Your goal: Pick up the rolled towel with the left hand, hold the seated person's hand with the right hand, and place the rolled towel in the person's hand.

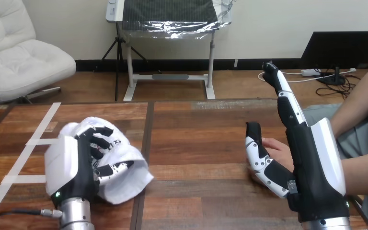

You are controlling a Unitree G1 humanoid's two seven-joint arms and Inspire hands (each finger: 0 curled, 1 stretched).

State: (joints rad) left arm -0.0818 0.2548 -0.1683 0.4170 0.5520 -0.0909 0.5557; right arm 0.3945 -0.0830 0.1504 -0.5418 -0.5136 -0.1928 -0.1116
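Note:
The white rolled towel (130, 167) lies on the wooden table (201, 129) at the left. My left hand (69, 167) rests on top of it, with fingers curled over the roll and the thumb (117, 167) pressed into its near side. At the right, my right hand (314, 158) stands on edge with its fingers straight, pointing away and up, and its thumb (256, 153) spread out to the left. The person's hand (279, 152) lies on the table, seen through the gap between that thumb and the palm, well below and behind my raised hand; nothing is curled round it.
White tape strips (31, 142) run across the table's left part. The person's forearm (364, 170) comes in from the right edge behind my right hand. A dark seam (146, 139) divides the tabletop down its middle.

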